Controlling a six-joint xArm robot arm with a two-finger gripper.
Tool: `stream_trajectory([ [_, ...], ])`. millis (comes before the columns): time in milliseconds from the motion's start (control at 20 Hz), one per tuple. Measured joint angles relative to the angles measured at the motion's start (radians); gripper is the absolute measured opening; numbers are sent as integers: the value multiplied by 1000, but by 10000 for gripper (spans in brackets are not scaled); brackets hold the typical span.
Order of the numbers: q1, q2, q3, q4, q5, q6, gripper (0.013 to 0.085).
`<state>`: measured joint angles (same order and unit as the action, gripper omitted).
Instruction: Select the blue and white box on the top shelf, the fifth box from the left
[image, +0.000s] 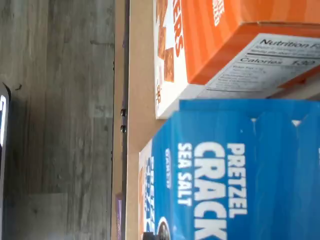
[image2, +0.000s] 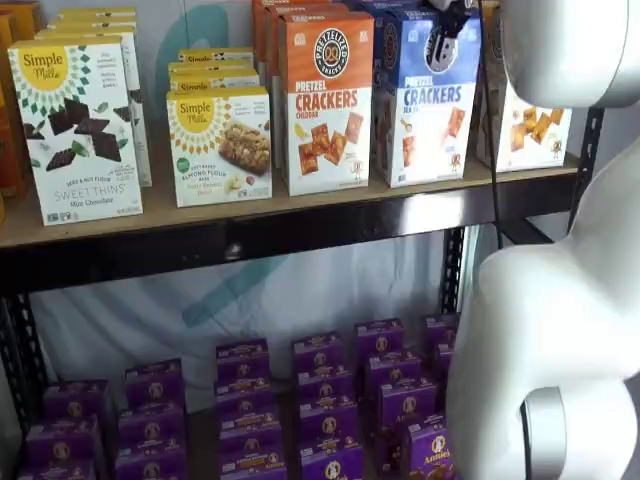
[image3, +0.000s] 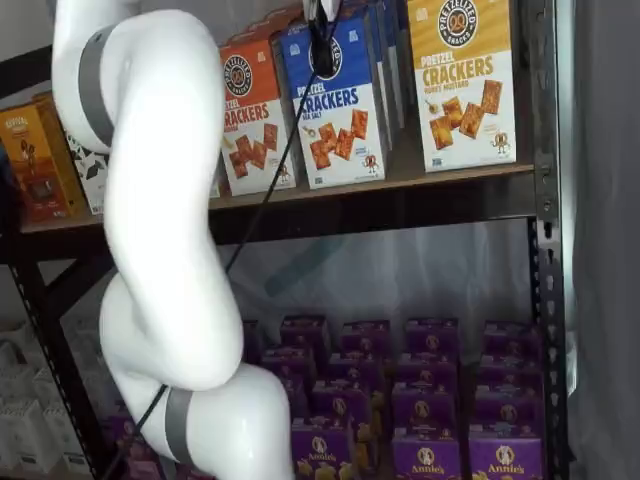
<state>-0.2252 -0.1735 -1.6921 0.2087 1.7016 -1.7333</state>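
Observation:
The blue and white box (image2: 428, 110) stands upright on the top shelf (image2: 300, 208), between an orange-topped and a yellow-topped cracker box. It also shows in a shelf view (image3: 338, 110), and its blue side fills much of the wrist view (image: 240, 175). My gripper (image2: 445, 35) hangs from the view's top edge in front of the box's upper part, over its round logo. In a shelf view (image3: 322, 35) only dark fingers and a cable show there. No gap between the fingers is visible, and I cannot tell whether they touch the box.
The orange-topped cracker box (image2: 325, 100) stands just left of the blue one and the yellow-topped box (image3: 465, 85) to its right. Simple Mills boxes (image2: 75, 130) stand further left. Purple boxes (image3: 430, 400) fill the lower shelf. My white arm (image3: 160, 200) stands before the shelves.

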Motion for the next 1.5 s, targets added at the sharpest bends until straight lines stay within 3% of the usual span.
stream_trajectory([
  [250,-3,-6,9,2,-4,-2,690],
  [450,-7,-10,13,6,-6,-6,570],
  [1100,-61,-64,-3,48,95,-28,570],
  [1500,-101,-195,87,26,180,-67,570],
])
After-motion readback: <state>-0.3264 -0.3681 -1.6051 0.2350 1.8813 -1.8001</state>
